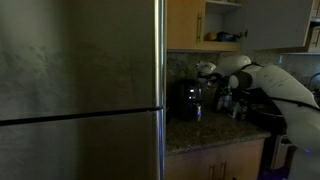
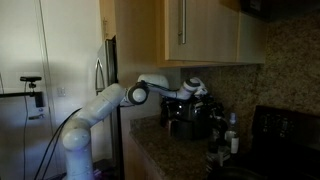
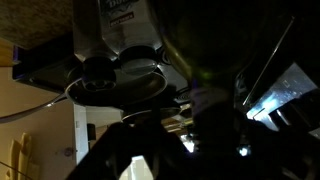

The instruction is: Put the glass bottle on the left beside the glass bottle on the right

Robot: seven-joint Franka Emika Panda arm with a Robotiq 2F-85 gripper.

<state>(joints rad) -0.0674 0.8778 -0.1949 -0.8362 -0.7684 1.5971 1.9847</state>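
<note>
The scene is dim. In an exterior view my gripper (image 1: 222,90) hangs over the counter just right of the black coffee maker (image 1: 186,100), close above a glass bottle (image 1: 224,103). A second bottle (image 1: 239,108) stands a little further right. In an exterior view the gripper (image 2: 206,100) is beside the coffee maker (image 2: 183,117), with bottles lower on the counter (image 2: 232,138). The wrist view is very dark. A dark rounded shape (image 3: 205,115) lies between the fingers, but I cannot tell whether the fingers touch it.
A large steel fridge (image 1: 80,90) fills one side. Wooden cabinets (image 2: 200,30) hang above the granite counter (image 1: 200,132). A dark stove (image 2: 285,125) stands beyond the bottles. A tripod with a camera (image 2: 35,95) stands by the fridge.
</note>
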